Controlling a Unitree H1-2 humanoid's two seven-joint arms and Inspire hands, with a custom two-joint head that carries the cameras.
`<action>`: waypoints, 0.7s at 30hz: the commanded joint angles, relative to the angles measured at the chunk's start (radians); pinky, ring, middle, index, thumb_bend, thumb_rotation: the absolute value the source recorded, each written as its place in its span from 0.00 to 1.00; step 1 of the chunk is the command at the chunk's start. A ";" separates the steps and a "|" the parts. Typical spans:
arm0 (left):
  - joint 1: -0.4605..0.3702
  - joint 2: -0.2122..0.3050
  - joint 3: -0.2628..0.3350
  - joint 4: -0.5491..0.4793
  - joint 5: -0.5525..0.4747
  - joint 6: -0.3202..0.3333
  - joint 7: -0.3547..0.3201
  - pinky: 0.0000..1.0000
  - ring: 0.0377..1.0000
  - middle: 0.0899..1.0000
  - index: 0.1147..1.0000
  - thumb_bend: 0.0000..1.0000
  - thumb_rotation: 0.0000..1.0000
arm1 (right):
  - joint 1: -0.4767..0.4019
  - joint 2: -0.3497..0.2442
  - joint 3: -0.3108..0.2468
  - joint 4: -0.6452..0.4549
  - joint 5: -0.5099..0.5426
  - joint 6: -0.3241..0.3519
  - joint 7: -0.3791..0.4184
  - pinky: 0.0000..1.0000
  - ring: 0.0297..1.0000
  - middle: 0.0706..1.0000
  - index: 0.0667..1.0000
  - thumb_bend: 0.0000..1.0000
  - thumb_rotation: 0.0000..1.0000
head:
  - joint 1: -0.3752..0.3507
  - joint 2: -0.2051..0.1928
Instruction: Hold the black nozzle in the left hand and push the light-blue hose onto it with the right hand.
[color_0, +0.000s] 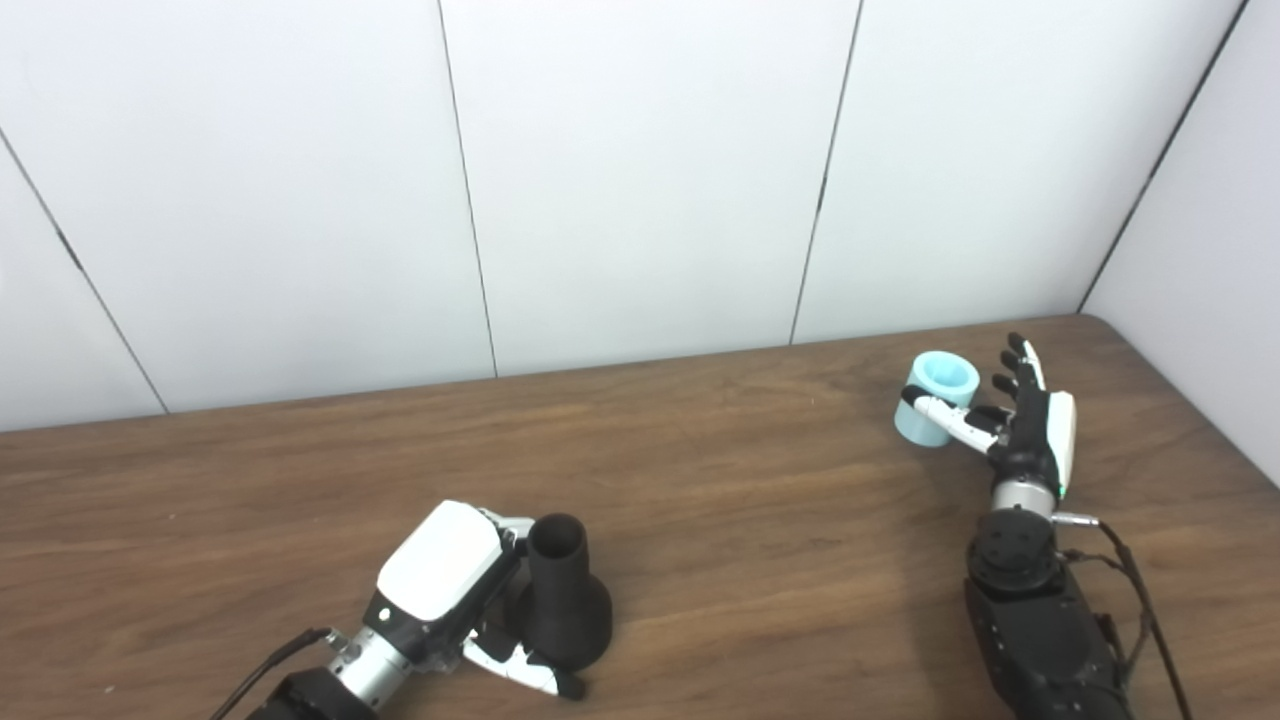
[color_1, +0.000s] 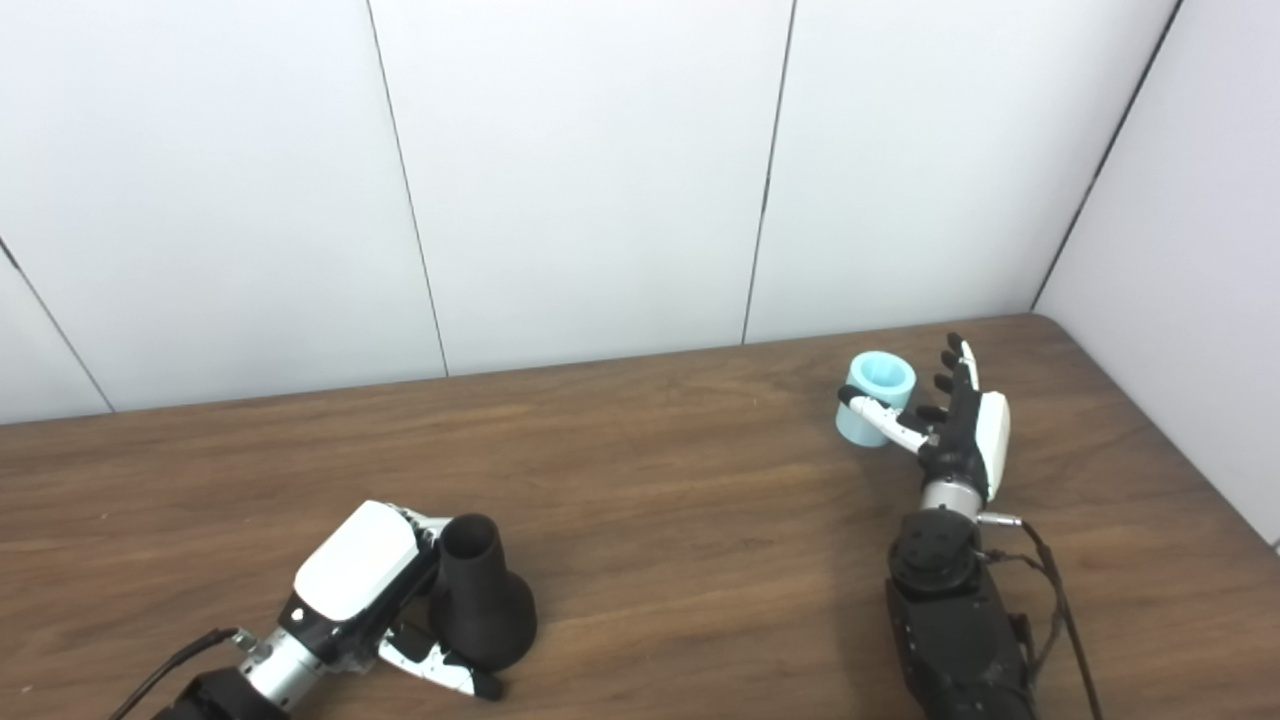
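Note:
The black nozzle (color_0: 563, 605) stands upright on the wooden table, wide base down, at the front left. My left hand (color_0: 445, 580) lies against its left side and cups it loosely: the thumb stretches along the front of the base and the fingers reach behind the neck. The short light-blue hose (color_0: 935, 397) stands on end at the back right, its opening facing up. My right hand (color_0: 1025, 425) is just to its right, open, with the fingers stretched upward and the thumb lying across the front of the hose.
The wooden table (color_0: 760, 520) ends at white wall panels behind and on the right, with its back right corner close to my right hand. A cable runs along the right forearm (color_0: 1050, 640).

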 joint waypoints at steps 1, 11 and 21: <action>0.018 0.014 -0.015 0.012 0.013 -0.011 -0.015 0.11 0.14 0.42 0.41 0.53 0.00 | -0.027 -0.023 0.009 0.015 0.001 -0.008 0.001 0.71 0.82 0.86 0.86 0.95 0.27 | -0.001 -0.001; 0.023 0.014 -0.013 0.013 0.014 -0.010 -0.016 0.12 0.14 0.42 0.41 0.53 0.00 | -0.018 -0.036 0.035 0.007 0.017 0.014 0.036 0.66 0.73 0.74 0.76 0.96 0.18 | -0.001 -0.002; 0.027 0.013 -0.010 0.009 0.013 -0.008 -0.025 0.12 0.15 0.42 0.41 0.53 0.00 | 0.022 -0.058 0.076 -0.109 0.028 0.149 0.125 0.38 0.47 0.53 0.63 0.99 0.16 | 0.000 -0.002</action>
